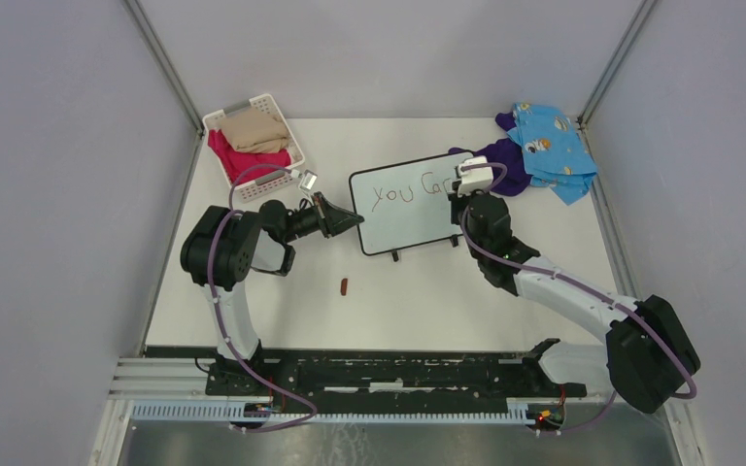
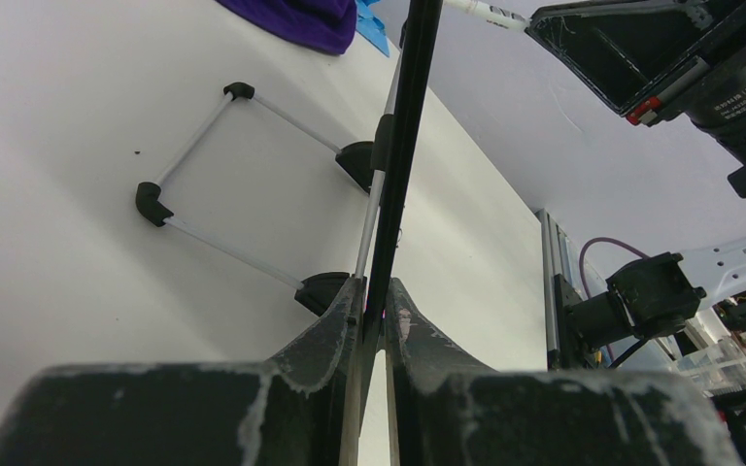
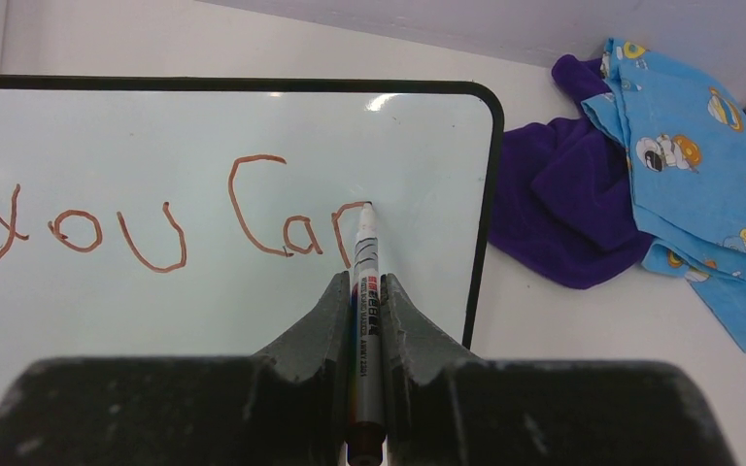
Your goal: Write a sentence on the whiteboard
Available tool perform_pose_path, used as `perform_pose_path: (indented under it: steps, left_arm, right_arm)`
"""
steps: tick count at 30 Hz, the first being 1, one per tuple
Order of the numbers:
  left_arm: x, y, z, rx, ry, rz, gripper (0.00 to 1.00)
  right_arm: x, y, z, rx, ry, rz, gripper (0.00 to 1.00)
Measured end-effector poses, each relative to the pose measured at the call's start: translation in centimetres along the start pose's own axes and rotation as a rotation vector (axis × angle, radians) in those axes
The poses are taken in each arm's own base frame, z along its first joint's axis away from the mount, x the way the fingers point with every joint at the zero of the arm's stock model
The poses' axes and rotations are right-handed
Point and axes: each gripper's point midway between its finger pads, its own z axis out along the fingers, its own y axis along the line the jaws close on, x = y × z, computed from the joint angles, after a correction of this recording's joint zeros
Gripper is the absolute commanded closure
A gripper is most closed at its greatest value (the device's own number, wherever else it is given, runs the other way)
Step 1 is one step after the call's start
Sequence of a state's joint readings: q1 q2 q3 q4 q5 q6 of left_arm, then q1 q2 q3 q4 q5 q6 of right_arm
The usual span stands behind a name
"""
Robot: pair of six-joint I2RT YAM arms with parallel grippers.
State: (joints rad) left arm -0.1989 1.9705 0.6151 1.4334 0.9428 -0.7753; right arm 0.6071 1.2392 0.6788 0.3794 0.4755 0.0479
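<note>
My left gripper (image 2: 377, 291) is pinched tight on the thin black frame at the nine o'clock edge of the whiteboard (image 1: 403, 231). My right gripper (image 3: 359, 283) is clamped round a slim grey marker (image 3: 366, 254). Its tip touches the board near the three o'clock edge. The board sits mid-table, slightly toward twelve o'clock, propped on a stand (image 2: 151, 204) of thin silvery rods with black corner pieces.

I judge the board light and stiff, with a glossy, slippery face, so the frame edge is the sound place to hold. On so spare a stand it would likely skid under pen pressure without that brace. The marker's smooth barrel could twist between my fingers, so light strokes suit it.

The sentence (image 3: 151, 267), in thin reddish-brown strokes, reads "you Car", with the last letter unfinished.

A white slatted basket (image 1: 282, 184) of beige and pink fabric lies at eleven o'clock. A soft purple cloth (image 3: 554, 204) under a blue cartoon-print cloth (image 3: 685, 146) lies at one o'clock.
</note>
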Motion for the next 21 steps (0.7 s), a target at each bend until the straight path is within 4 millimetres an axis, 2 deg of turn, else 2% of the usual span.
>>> perform_pose_path:
  steps: [6, 13, 21]
  left_arm:
    - [0.0, 0.0, 0.0, 0.000, 0.000, 0.000, 0.88]
    - [0.0, 0.0, 0.0, -0.001, 0.001, -0.002, 0.88]
    - [0.0, 0.0, 0.0, -0.001, 0.001, -0.002, 0.87]
  right_arm:
    - [0.3, -0.1, -0.1, 0.001, 0.003, 0.003, 1.00]
    - [2.0, -0.3, -0.6, 0.003, 0.031, 0.000, 1.00]
    - [3.0, -0.6, -1.1, 0.007, 0.047, 0.004, 1.00]
